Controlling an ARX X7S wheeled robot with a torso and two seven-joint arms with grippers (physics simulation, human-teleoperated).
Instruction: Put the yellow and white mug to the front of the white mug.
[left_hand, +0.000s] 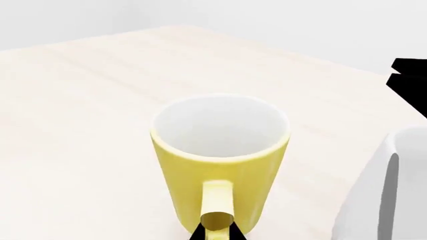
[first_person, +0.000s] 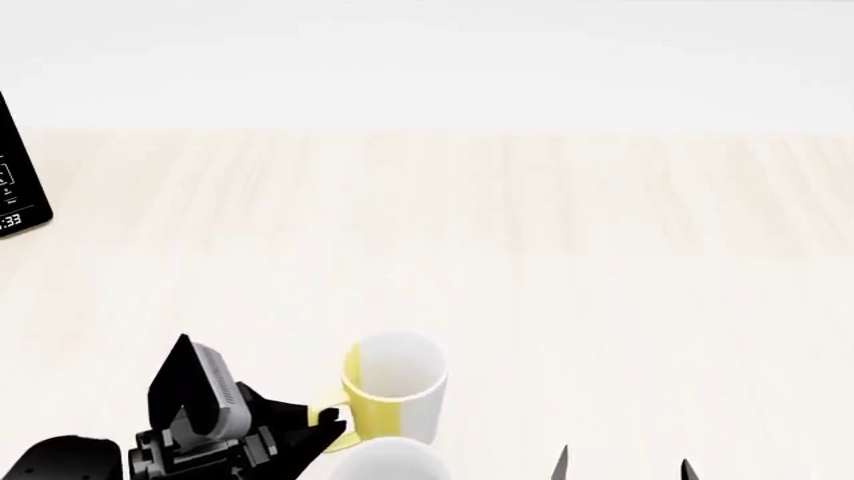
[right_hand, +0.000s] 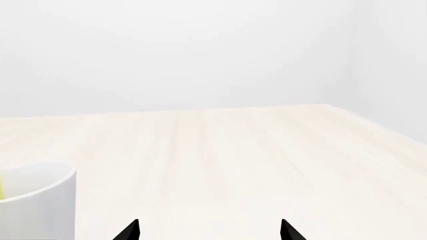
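The yellow and white mug (first_person: 395, 392) stands upright near the table's front edge, its yellow handle pointing left. In the left wrist view its yellow side (left_hand: 220, 170) and white inside face me. My left gripper (first_person: 315, 428) is shut on the handle, with a black fingertip on each side of the loop (left_hand: 217, 234). I cannot tell whether the mug rests on the table or is lifted. The white mug (first_person: 387, 464) sits just in front of it, cut off by the frame edge; it also shows in the left wrist view (left_hand: 383, 195) and the right wrist view (right_hand: 37, 202). My right gripper (first_person: 623, 466) is open and empty.
A black device (first_person: 16, 190) with white digits stands at the far left of the light wood table (first_person: 534, 250). A black part (left_hand: 410, 85) shows at the edge of the left wrist view. The table's far right corner (right_hand: 327, 106) shows in the right wrist view.
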